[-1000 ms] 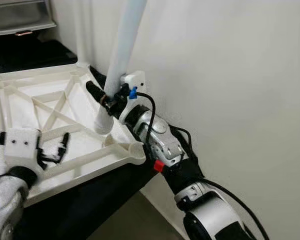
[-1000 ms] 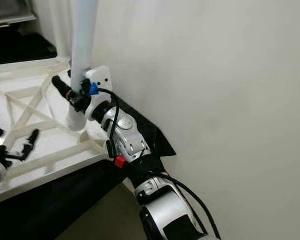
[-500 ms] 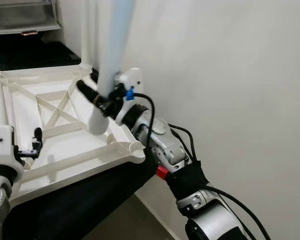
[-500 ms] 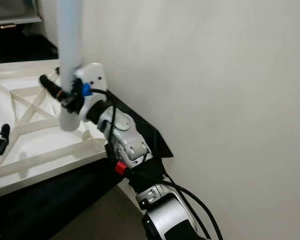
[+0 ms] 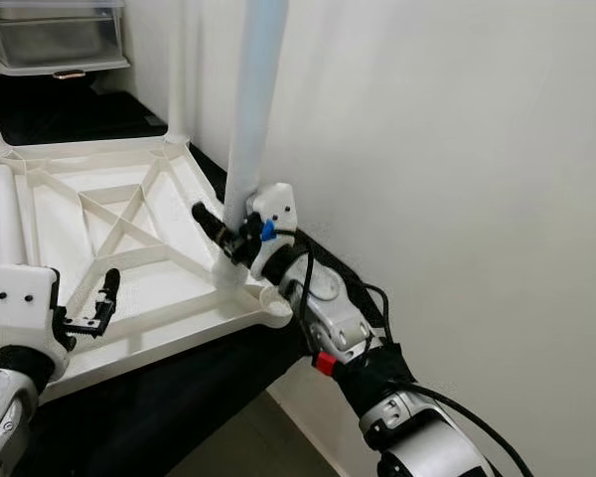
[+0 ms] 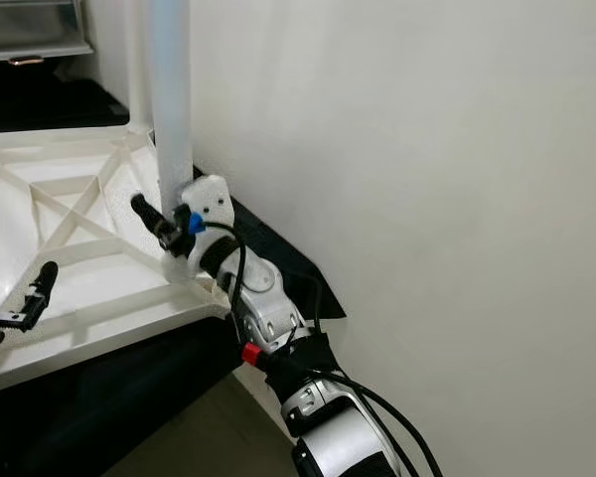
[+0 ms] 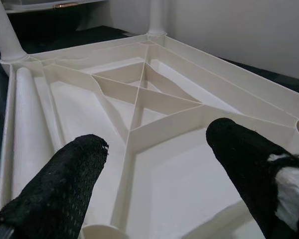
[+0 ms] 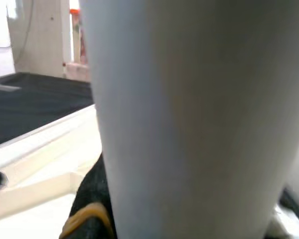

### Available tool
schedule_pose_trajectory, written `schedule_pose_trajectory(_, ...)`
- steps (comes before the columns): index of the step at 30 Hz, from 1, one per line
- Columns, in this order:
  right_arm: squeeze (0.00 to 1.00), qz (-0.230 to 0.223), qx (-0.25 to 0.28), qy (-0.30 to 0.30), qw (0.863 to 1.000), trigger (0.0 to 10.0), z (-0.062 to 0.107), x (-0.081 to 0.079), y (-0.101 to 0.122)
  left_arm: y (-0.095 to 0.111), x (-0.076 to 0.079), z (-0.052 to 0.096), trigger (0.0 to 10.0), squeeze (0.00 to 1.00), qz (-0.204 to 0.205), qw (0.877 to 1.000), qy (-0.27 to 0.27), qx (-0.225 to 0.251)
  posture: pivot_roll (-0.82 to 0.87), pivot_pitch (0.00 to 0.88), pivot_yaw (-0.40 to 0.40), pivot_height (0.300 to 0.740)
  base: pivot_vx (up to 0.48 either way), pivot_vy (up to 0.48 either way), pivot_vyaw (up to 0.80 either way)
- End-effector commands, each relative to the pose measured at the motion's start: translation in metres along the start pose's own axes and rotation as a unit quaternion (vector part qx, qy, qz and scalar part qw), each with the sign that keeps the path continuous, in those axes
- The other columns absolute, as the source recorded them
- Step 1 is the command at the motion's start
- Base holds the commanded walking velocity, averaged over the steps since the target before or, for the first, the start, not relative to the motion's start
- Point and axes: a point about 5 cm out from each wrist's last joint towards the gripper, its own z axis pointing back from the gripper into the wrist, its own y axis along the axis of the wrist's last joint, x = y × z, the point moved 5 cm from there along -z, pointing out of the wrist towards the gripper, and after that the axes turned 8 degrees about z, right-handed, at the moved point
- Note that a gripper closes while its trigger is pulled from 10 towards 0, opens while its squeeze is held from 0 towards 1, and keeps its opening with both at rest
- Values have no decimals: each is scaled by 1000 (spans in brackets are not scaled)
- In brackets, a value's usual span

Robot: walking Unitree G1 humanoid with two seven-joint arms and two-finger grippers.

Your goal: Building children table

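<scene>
One leg (image 5: 251,109) is held near upright in the air by the near right corner of the upturned white tabletop (image 5: 129,224), and the right hand (image 5: 230,231) is clamped on it low down, close above the corner socket (image 5: 240,281). The tabletop lies underside up on a black-covered surface beside the pale wall (image 5: 457,149), its crossed ribs facing up; two other legs appear already seated at the far corners (image 5: 179,70), and a loose leg (image 7: 25,129) lies along the left inside edge. The left hand (image 5: 91,306) hovers over the near left part of the frame with its fingers apart, holding nothing. To do this step well, I judge the leg should be brought plumb over the socket and pressed straight down, with no sideways lean that would jam it against the socket wall; the free hand could steady the frame against tipping off the edge. The foot of the leg shows below the right hand, still off to the left of the socket and not in it. The leg's top is cut off, and the right wrist view gives little beyond the blurred shaft.
</scene>
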Motion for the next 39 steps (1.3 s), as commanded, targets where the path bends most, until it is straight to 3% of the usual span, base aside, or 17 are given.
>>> schedule_pose_trajectory(1,0,0,-44,-2,999,0,10,-13,-32,3,1,6,10000,0,1,1000,-6,2,252,15,-207,740,0,0,0)
schedule_pose_trajectory(8,0,10,17,-43,999,0,0,5,-4,0,1,15,10000,0,3,1000,-7,-6,249,17,-206,740,0,0,0)
schedule_pose_trajectory(14,0,21,33,-71,997,0,-3,23,7,-1,9,13,10000,0,9,1000,-17,-6,243,17,-203,740,0,0,0)
schedule_pose_trajectory(17,0,78,43,-92,992,0,2,35,8,0,12,13,10000,0,11,1000,-21,-5,246,21,-203,740,0,0,0)
schedule_pose_trajectory(21,0,98,58,-105,988,0,5,39,11,-1,11,16,10000,0,13,1000,-22,-8,241,32,-201,740,0,0,0)
schedule_pose_trajectory(27,0,131,43,-95,986,0,8,32,1,-3,18,21,10000,0,19,999,-36,-18,240,51,-192,740,0,0,0)
schedule_pose_trajectory(33,0,118,23,-97,988,0,10,30,-10,-5,20,24,10000,0,17,999,-42,-27,241,74,-181,740,0,0,0)
schedule_pose_trajectory(39,0,73,-12,-99,992,0,10,22,-27,-6,21,26,10000,0,15,998,-50,-37,236,104,-158,740,0,0,0)
